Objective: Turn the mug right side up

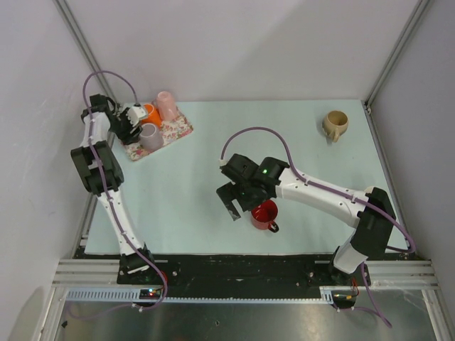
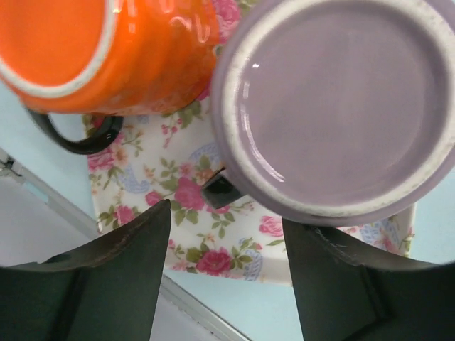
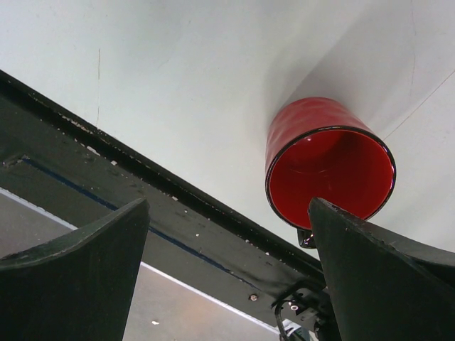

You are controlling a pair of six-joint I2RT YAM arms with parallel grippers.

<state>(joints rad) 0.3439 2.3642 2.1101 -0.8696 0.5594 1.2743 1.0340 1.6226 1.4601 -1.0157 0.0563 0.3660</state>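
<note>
Mug [image 3: 328, 167] perhaps just beside right fingers [image 3: 377, 277].

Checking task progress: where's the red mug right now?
In the top view, the red mug stands near the table's near edge, right of centre, beside the right gripper, mouth up.

glossy red mug [image 3: 328, 165] (bare table)

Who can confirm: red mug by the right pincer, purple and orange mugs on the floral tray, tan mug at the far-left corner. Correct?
Not quite. The top external view shows the tan mug at the far-right corner of the table, not the far-left. The rest holds: red mug by the right pincer, purple mug and orange mug on the floral tray.
</note>
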